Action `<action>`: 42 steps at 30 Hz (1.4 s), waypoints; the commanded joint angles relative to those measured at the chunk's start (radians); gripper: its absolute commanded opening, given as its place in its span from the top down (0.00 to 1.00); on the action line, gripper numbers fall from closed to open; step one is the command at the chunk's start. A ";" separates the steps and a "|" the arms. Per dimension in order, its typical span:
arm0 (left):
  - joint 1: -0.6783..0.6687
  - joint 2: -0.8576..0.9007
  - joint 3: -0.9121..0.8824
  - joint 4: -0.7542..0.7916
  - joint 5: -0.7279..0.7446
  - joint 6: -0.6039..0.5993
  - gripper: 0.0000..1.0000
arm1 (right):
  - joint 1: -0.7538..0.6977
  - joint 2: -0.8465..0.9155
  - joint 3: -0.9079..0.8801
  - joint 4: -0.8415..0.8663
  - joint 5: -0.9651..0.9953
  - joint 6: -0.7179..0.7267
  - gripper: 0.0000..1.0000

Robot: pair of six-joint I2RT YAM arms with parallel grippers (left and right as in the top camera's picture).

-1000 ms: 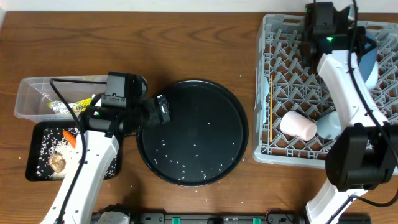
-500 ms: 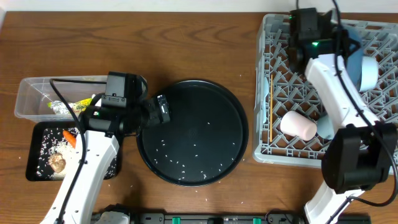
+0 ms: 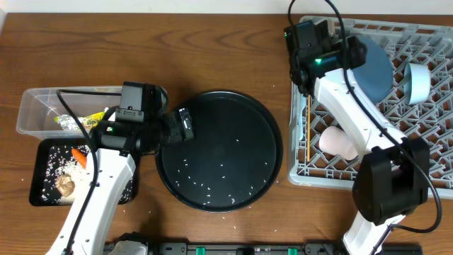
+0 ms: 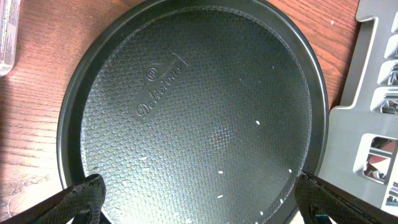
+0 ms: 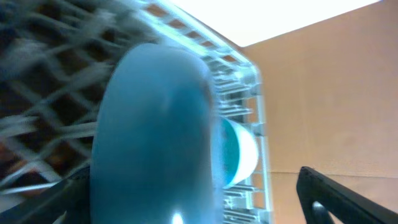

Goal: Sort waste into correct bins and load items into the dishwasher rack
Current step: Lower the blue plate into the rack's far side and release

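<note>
Overhead: we look straight down on the whole surface [image 3: 141, 42]. Left wrist: we look down, close, on the round black tray [image 4: 186, 124], which overhead shows mid-frame. Right wrist: blurred, very near the dark blue plate [image 5: 155, 137] inside the dishwasher rack [image 5: 252, 106], both shared with overhead.

Far strip of wooden table [image 3: 212, 49] open. Large round black tray [image 3: 233, 134] fills centre. Right arm [image 3: 347, 106], dark blue round plate [image 3: 371, 67] block light-grey lattice rack [image 3: 432, 120], far right.

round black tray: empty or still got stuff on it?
Not empty. Scattered white rice grains lie on the round black tray, mostly toward its near side.
</note>
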 commanded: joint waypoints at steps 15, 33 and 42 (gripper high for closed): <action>0.002 -0.002 0.003 0.000 -0.010 0.006 0.02 | 0.025 -0.385 0.014 -0.166 -0.671 0.237 0.01; 0.002 -0.002 0.003 0.000 -0.010 0.006 0.02 | 0.026 -0.441 0.014 -0.167 -0.671 0.237 0.01; 0.002 -0.002 0.003 0.000 -0.010 0.006 0.02 | 0.025 -0.442 0.014 -0.166 -0.671 0.237 0.01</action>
